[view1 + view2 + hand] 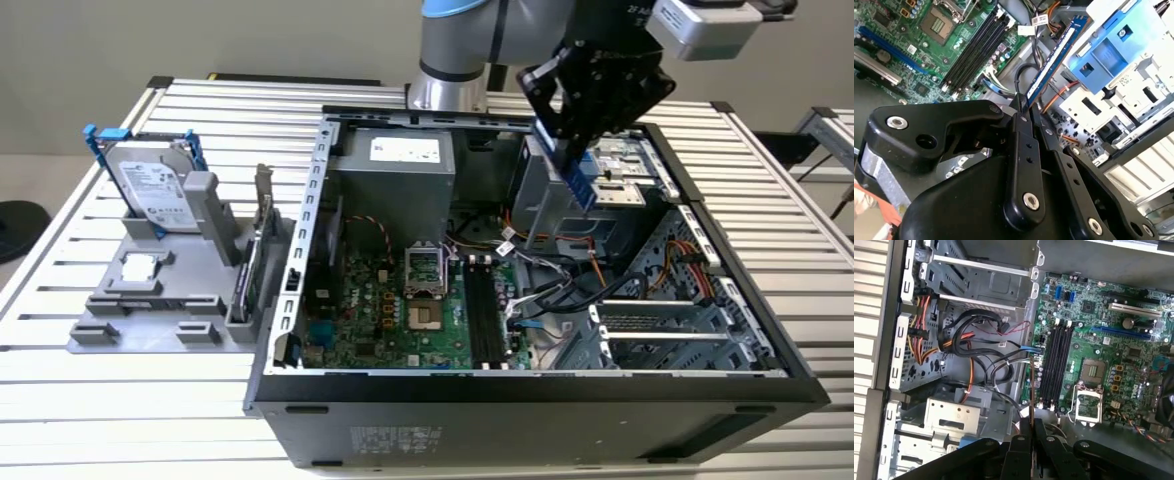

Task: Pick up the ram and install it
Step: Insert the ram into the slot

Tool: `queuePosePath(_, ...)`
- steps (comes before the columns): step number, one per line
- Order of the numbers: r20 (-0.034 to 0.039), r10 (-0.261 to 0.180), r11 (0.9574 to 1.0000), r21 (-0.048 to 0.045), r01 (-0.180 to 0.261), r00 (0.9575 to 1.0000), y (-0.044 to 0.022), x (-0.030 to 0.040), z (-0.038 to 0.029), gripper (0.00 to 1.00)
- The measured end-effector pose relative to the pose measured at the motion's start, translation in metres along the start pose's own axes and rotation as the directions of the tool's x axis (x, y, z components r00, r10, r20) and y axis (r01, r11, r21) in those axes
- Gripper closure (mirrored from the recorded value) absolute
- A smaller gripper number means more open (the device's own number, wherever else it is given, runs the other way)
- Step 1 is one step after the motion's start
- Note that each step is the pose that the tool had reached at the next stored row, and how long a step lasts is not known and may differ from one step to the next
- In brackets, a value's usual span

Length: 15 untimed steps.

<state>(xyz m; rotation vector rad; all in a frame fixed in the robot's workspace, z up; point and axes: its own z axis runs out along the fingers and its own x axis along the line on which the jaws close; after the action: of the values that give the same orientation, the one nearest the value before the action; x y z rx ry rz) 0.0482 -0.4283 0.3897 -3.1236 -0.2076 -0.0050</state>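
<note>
One black claw (574,138) is shut tight on the long, thin, blue ram stick (578,183), holding it high over the open grey computer box (534,392), so this looks like the carrying step, and fitting it would need a straight line-up with the empty long black slots (483,312).
</note>
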Motion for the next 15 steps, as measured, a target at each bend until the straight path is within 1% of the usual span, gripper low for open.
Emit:
queuePosePath(5, -0.0005, 0.048, 0.9988, -0.0004, -0.048, 0.9988, 0.0, 0.0, 0.0, 1.0)
queuePosePath(11, -0.001, 0.097, 0.9952, -0.0007, -0.097, 0.9952, 0.0, 0.0, 0.0, 1.0)
queuePosePath(13, -0.0012, 0.108, 0.9941, -0.0007, -0.108, 0.9941, 0.0, 0.0, 0.0, 1.0)
queuePosePath(15, -0.0012, 0.109, 0.994, -0.0008, -0.109, 0.994, 0.0, 0.0, 0.0, 1.0)
